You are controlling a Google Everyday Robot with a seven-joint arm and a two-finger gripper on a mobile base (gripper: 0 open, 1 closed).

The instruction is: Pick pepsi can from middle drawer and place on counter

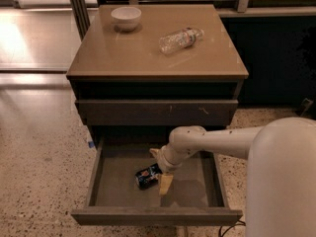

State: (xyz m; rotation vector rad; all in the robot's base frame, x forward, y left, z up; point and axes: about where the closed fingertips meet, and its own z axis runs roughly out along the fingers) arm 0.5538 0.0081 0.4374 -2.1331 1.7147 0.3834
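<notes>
Gripper (159, 172) low in wide dark grey drawer (116, 187), spread open right beside small blue pepsi can (147, 176), ready to pinch.

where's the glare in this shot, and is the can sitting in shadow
Camera view: strong glare washes the floor at upper left, and the counter carries a softer sheen; the open drawer is dimly lit, so the pepsi can reads dark next to the pale gripper, which is down inside the drawer.

Speckled floor (39, 181), bright glare (19, 43) at upper left, dark metal posts (79, 6) behind, dim dark panel (276, 58) at right.
</notes>
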